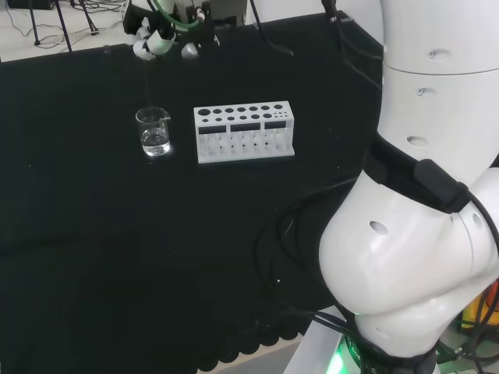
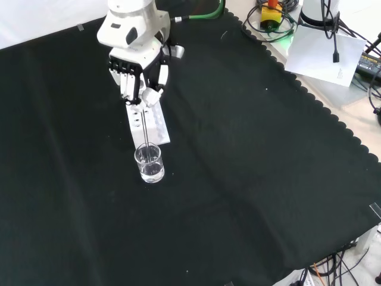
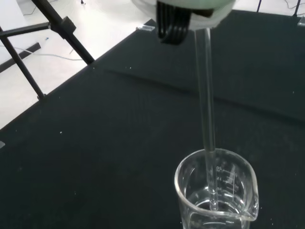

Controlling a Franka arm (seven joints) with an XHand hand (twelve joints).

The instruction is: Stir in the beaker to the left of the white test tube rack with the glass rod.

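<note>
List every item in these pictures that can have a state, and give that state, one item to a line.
hand: fingers curled round the glass rod, holding it above the beaker.
glass rod: near upright, lower end dipped in the liquid inside the beaker.
beaker: upright on the cloth, partly filled with clear liquid, spout showing in the wrist view.
test tube rack: upright beside the beaker, no tubes visible in its holes.
</note>
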